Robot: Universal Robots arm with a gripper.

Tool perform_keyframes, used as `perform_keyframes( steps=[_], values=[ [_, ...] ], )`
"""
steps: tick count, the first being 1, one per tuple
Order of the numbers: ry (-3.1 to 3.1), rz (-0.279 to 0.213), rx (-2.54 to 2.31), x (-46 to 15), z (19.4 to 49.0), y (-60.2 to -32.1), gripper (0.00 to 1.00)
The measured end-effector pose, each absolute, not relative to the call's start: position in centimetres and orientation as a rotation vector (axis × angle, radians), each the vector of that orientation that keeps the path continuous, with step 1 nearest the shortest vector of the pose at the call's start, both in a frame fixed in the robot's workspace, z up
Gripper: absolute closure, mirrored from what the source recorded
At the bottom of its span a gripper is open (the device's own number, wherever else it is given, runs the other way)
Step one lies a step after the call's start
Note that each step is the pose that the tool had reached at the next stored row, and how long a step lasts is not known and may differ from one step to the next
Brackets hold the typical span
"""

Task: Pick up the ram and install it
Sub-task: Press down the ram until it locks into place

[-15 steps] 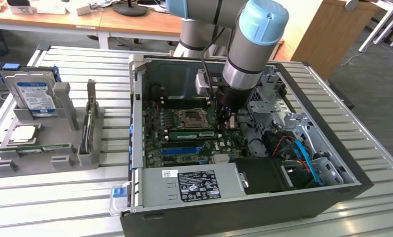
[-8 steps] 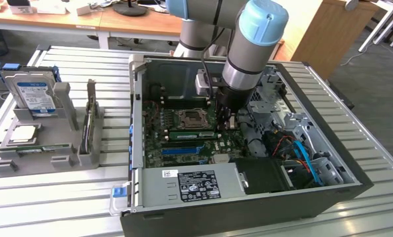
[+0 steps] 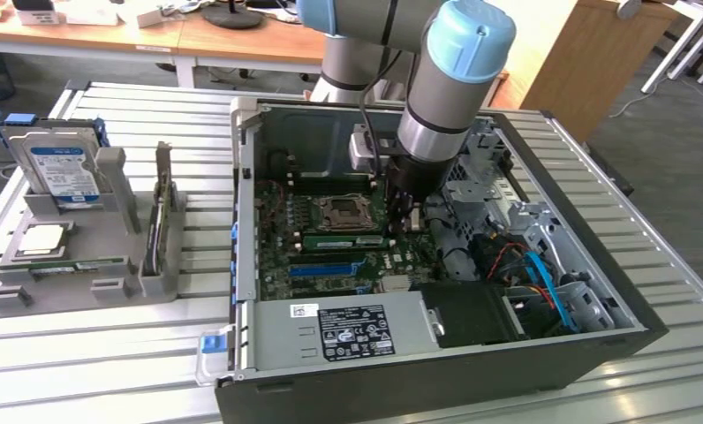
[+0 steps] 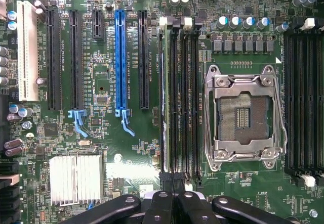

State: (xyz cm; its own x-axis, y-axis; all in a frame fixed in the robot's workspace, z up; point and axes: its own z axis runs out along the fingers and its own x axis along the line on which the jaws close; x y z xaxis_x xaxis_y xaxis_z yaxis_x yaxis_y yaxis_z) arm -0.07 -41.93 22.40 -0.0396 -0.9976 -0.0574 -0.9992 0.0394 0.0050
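The ram (image 3: 342, 239), a thin green stick with a small white label, stands on edge in a memory slot of the motherboard inside the open computer case (image 3: 446, 389). In the wrist view the ram (image 4: 163, 102) shows edge-on in the slot farthest from the empty processor socket (image 4: 245, 115). My gripper (image 3: 408, 216) hangs down into the case at one end of those slots. Its black fingers (image 4: 161, 199) are shut together just past the slot ends, and nothing shows between them.
A grey fixture (image 3: 45, 296) at the exterior view's left holds a blue-labelled hard drive (image 3: 59, 168), a square silver processor (image 3: 40, 238) and a thin board on edge (image 3: 160, 212). The power supply (image 3: 340, 331), drive cage (image 3: 481, 168) and cables (image 3: 538, 274) crowd the case.
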Motion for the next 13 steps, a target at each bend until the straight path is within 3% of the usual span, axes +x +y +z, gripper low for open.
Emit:
perform_keyframes(
  steps=[13],
  values=[
    [2.237,0.067,-2.150,-0.07,22.28,-41.93,0.89]
  ],
)
